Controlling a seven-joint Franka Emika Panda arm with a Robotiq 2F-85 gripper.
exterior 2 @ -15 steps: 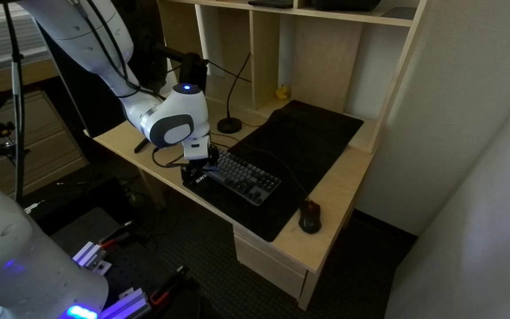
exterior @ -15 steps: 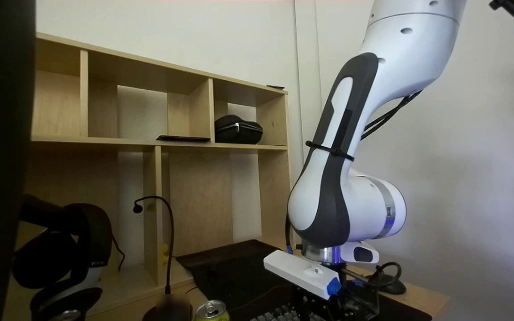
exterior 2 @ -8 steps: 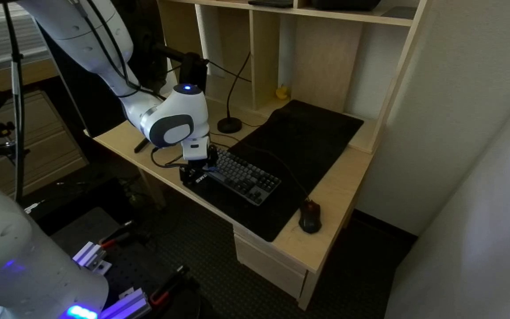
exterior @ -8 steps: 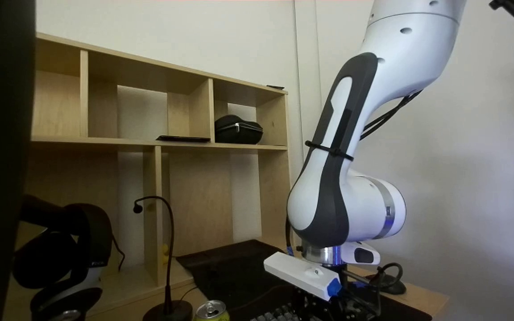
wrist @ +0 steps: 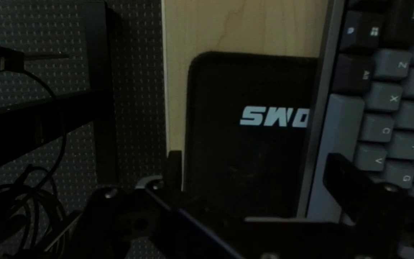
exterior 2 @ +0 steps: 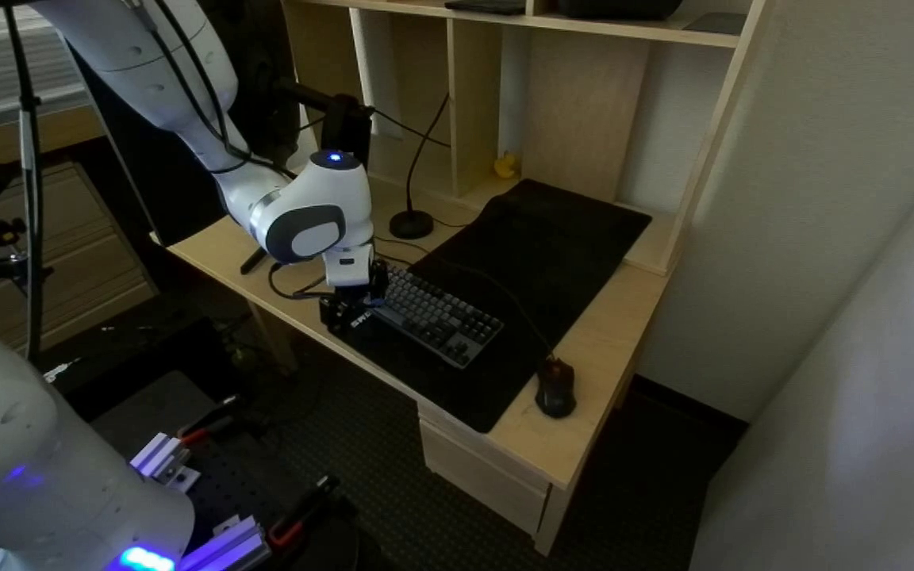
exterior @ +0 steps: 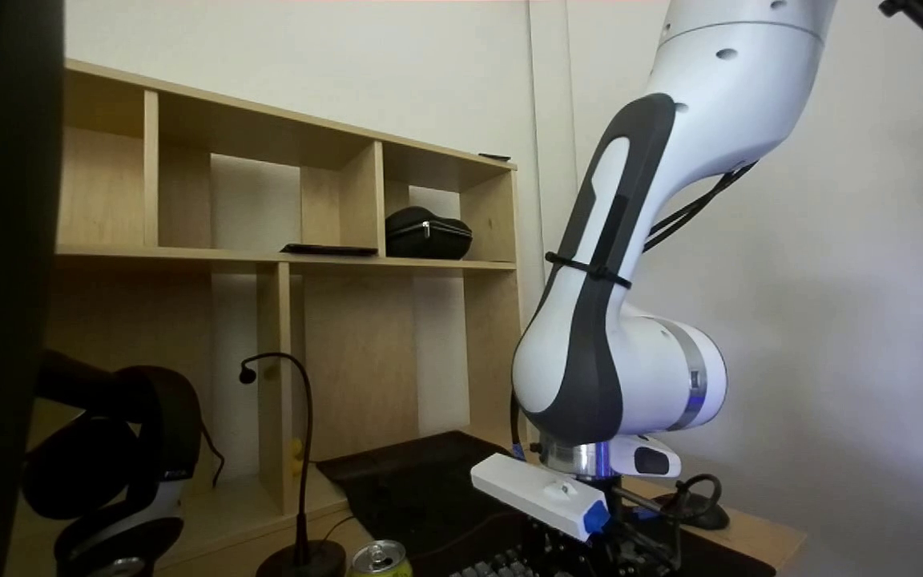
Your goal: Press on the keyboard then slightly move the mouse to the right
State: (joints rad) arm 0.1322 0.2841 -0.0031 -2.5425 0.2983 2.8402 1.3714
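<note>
The wide, flat keyboard (exterior 2: 449,321), its keys black and grey, lies on the thin black desk mat (exterior 2: 544,250), one end partly hidden in an exterior view. The small, dark, dome-backed computer mouse (exterior 2: 556,390), reddish toward one end, rests upright on the pale wooden table (exterior 2: 608,317), just beside the mat, apart from the keyboard.

Pale walls (exterior 2: 846,198) rise behind a light wood shelf unit (exterior: 221,255), divided and open-fronted, in both exterior views. In an exterior view the dimly lit wooden counter (exterior 2: 612,317) slants across the middle of the frame, with a drawer (exterior 2: 481,476) under its lower end and dark textured floor (exterior 2: 378,444) below; a wooden drawer cabinet (exterior 2: 80,228) stands at far left.
</note>
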